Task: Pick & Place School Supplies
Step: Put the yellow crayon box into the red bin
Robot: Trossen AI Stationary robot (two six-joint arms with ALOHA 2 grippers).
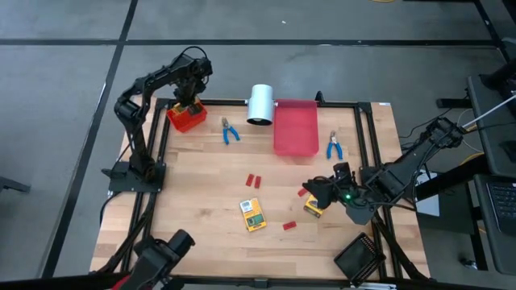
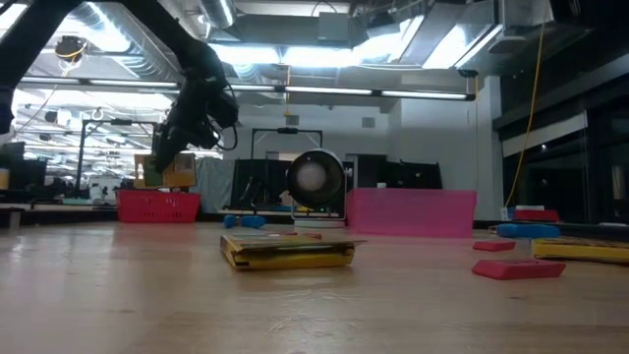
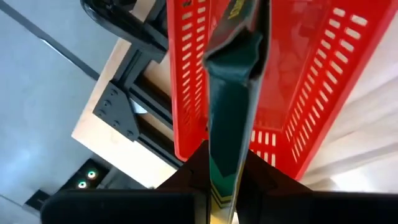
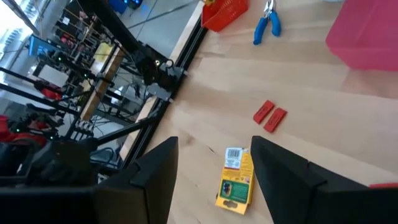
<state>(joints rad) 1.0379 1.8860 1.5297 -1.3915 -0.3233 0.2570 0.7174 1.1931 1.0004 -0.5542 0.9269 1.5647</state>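
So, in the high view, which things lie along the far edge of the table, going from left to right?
Small red basket with the left hand above it → blue-handled pliers → white cylinder → large pink-red bin → second blue-handled pliers.

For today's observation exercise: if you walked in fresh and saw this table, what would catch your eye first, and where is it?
The left pincer hangs over the small red bin at the table's far left corner, shut on a yellow-orange box. Mid-table at the far edge, a white cylinder lies beside a pink-red bin. The right pincer hovers open near another box at the front right.
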